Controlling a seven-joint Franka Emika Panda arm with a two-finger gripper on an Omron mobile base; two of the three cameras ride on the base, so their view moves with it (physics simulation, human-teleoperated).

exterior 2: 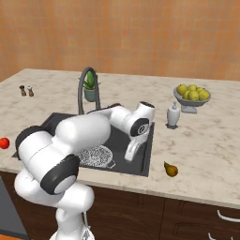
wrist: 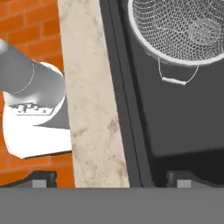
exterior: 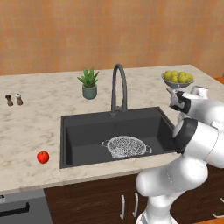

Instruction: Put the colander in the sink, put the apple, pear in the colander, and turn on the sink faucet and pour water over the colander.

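Note:
The speckled colander (exterior: 127, 146) sits upright in the dark sink (exterior: 87, 131), towards its front right. The red apple (exterior: 43, 156) lies on the counter left of the sink, near the front edge. On the counter right of the sink lies the pear (exterior 2: 171, 169). The faucet (exterior: 118, 87) arches over the sink's back rim. My gripper (exterior 2: 133, 152) hangs over the sink's front right, pointing down, open with nothing between its fingers. In the hand view the colander (wrist: 179, 30) is ahead of the gripper (wrist: 113, 179), beside the counter's front strip (wrist: 92, 109).
A footed bowl of yellow-green fruit (exterior: 177, 79) and a white bottle (exterior 2: 173, 115) stand right of the sink. A potted plant (exterior: 89, 83) is behind it, and two small shakers (exterior: 13, 99) stand far left. Dark cabinet doors (exterior: 109, 192) run below the counter.

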